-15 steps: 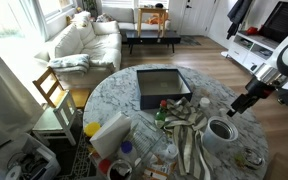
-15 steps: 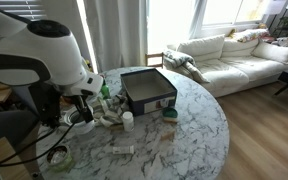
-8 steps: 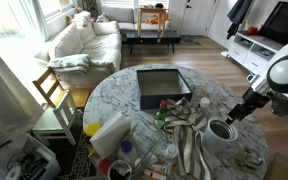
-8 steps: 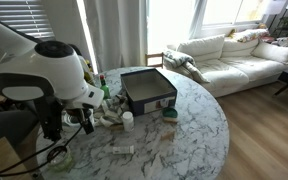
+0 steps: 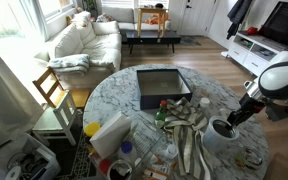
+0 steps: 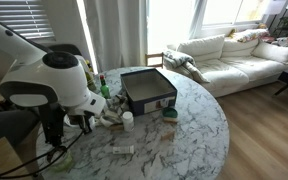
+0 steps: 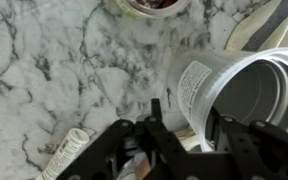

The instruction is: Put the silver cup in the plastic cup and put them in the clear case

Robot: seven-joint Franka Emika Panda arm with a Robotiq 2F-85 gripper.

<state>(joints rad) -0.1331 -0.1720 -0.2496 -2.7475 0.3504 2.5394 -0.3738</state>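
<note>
The plastic cup (image 5: pixel 220 131) stands upright near the table's edge, whitish with a printed label (image 7: pixel 194 85). Grey rings show inside it; I cannot tell whether that is the silver cup, which I cannot pick out anywhere else. My gripper (image 5: pixel 230 120) is right over the cup's rim. In the wrist view the gripper (image 7: pixel 189 135) straddles the cup's wall, one finger inside and one finger (image 7: pixel 158 122) outside. A small gap still shows at the outer finger, so the gripper is open, with its jaws narrow. An open dark blue box, grey inside, lies in the table's middle.
A striped cloth (image 5: pixel 189 135) lies between cup and box. A white carton (image 5: pixel 109 133) and small bottles crowd one side of the table. A bowl of brown bits (image 7: pixel 154 5) and a small capped tube (image 7: pixel 64 155) lie close to the cup. The table's edge is on the arm's side of the cup.
The arm has come down from above and beside the plastic cup onto its rim. The jaws have drawn in from wide open to narrow around the cup's wall.
</note>
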